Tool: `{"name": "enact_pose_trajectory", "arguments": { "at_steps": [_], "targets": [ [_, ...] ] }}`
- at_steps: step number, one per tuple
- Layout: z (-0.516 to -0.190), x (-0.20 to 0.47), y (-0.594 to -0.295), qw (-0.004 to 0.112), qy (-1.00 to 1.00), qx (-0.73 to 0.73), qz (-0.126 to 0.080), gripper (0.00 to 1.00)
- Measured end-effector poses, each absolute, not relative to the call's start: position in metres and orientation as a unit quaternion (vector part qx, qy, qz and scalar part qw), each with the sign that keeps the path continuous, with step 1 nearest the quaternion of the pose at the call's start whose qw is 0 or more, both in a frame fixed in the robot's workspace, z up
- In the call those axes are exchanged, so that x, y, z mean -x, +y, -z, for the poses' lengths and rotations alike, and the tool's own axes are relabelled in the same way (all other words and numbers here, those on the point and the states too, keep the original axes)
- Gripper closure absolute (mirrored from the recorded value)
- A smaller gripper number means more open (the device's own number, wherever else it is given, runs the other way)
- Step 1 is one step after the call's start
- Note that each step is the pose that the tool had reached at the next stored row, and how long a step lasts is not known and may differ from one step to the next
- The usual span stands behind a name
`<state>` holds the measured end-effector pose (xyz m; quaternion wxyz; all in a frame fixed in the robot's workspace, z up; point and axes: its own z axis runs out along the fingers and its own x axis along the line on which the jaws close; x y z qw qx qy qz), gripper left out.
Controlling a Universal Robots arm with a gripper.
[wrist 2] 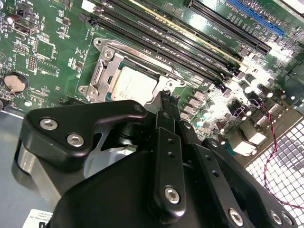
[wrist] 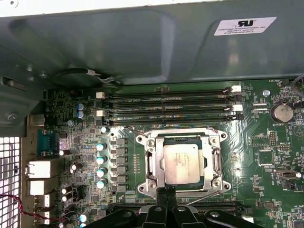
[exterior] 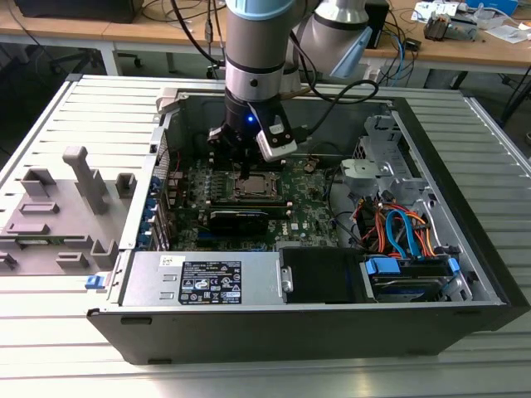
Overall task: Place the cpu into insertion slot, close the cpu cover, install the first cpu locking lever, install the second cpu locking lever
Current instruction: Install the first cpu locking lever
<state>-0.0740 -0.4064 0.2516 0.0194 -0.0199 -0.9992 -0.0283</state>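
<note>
The cpu (wrist: 182,163) lies flat in the insertion slot (wrist: 141,141) on the green board, its silvery top facing up. The cpu cover (wrist: 155,164) rests down around it as a metal frame, with the chip showing through its window. In both wrist views my gripper (wrist: 168,194) hangs just beside one edge of the slot, its black fingers (wrist 2: 164,102) drawn together with nothing visible between them. A thin wire lever (wrist: 129,130) runs along one corner of the slot. In the exterior view the gripper (exterior: 241,162) is inside the open computer case, right above the cpu (exterior: 253,185).
Long black memory slots (wrist: 166,102) run beside the socket, close to the case wall (wrist: 142,42). A coin battery (wrist: 282,112) sits on the board. The power supply (exterior: 207,278) and coloured cables (exterior: 398,228) fill the near side. A grey fixture (exterior: 58,207) stands at the exterior view's left.
</note>
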Motion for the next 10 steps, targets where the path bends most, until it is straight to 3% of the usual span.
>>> {"name": "enact_pose_trajectory", "arguments": {
  "at_steps": [10],
  "targets": [
    [-0.2516, 0.0761, -0.4064, 0.019, -0.999, 0.020, 0.028, 0.89]
  ]
}}
